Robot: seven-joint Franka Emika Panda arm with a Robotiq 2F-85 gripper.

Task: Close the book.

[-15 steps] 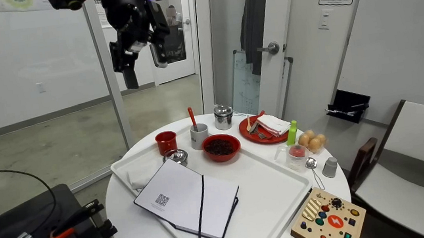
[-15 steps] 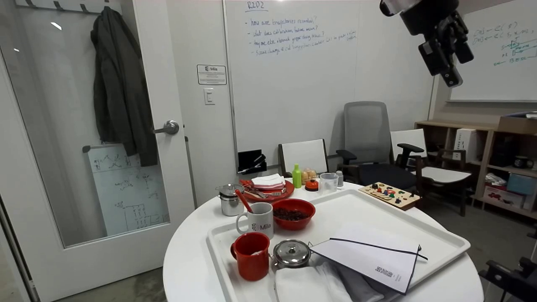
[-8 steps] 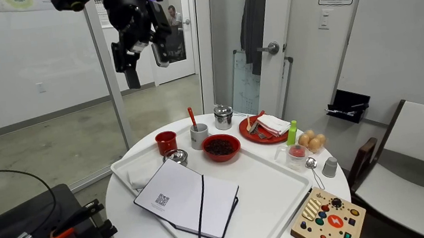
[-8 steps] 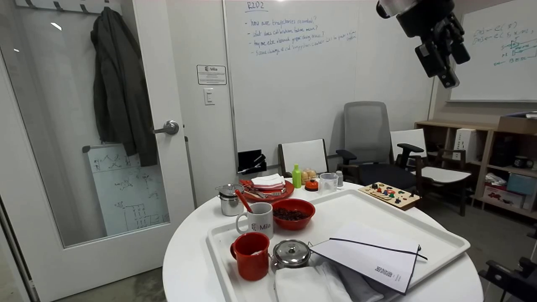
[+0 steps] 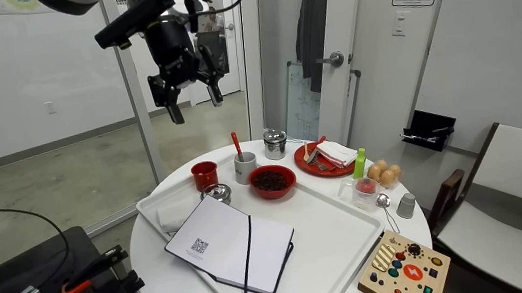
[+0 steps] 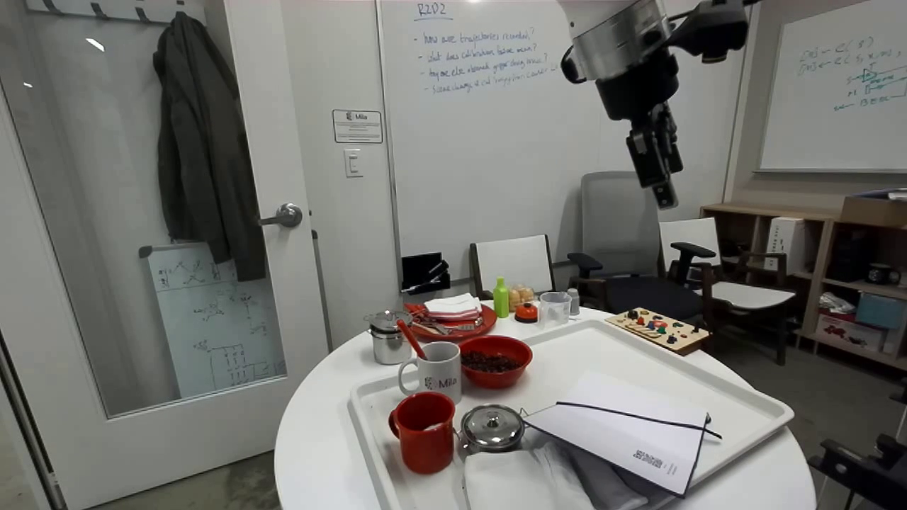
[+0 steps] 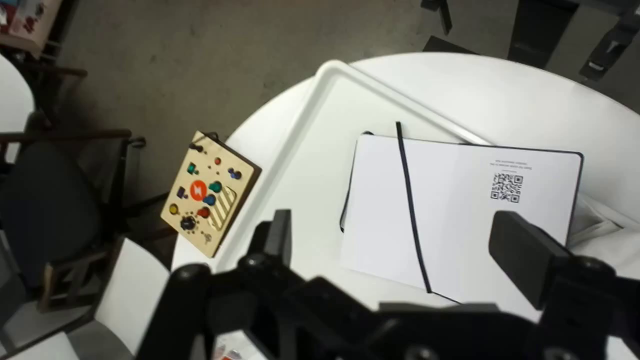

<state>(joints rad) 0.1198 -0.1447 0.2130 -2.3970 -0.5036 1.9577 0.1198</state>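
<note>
The book (image 5: 225, 241) lies open with white pages up and a thin dark cover edge showing. A QR code is printed on one page and a black elastic band lies across the pages. The book rests on the white tray and overhangs one rim. It also shows in an exterior view (image 6: 623, 432) and in the wrist view (image 7: 455, 210). My gripper (image 5: 198, 110) is open and empty, high in the air above the table and apart from the book. It also shows in an exterior view (image 6: 665, 190). In the wrist view, the fingers (image 7: 392, 225) are wide apart, with the book below them.
The white tray (image 5: 335, 236) also holds a red mug (image 5: 205, 176), a grey mug (image 5: 245, 169), a red bowl (image 5: 273, 193), a lidded metal pot (image 6: 494, 427) and a white cloth (image 6: 510, 482). A wooden board with colourful pieces (image 7: 210, 195) lies beside the tray.
The arm has come down and the gripper has turned to point more straight down. It has moved slightly right in one exterior view and left in another. The book has not moved.
</note>
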